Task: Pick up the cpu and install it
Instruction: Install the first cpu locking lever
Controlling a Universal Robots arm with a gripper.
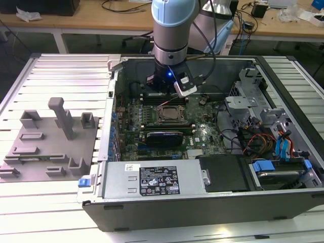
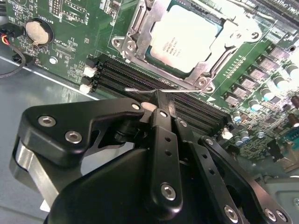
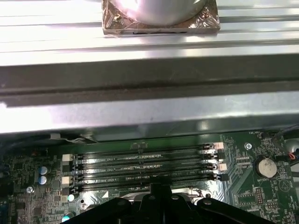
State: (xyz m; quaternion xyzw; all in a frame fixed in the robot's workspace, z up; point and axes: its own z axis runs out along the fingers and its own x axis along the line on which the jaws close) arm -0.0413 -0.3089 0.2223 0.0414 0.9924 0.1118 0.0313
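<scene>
Black linkage bars of our hand (image 2: 159, 100) fill the foreground of the second wrist view, and its fingers come together to one narrow tip with no gap that we can make out, so we judge it closed and holding nothing. Just past that tip, across a bank of dark memory slots (image 2: 187, 105), lies the cpu (image 2: 182, 35): a pale silvery square sitting in the metal-framed socket (image 2: 140, 28) on the green motherboard (image 2: 70, 51). It looks flat and level in its seat, though we cannot be sure from this angle that it is fully seated or that the frame is latched over it. A thin wire lever (image 2: 140, 89) runs crosswise right at the fingertip, close enough that it may be touching.

Seen from the exterior view, the arm (image 1: 173, 30) stands upright over the open computer case (image 1: 152, 202), with the hand just behind the socket on the side farther from the camera; the grey fixture tray (image 1: 50, 136) sits well apart on the desk, towards that view's left.

In the first wrist view we get the slots' long axis running across the frame and a coin battery (image 3: 265, 166), beyond them the case wall.
</scene>
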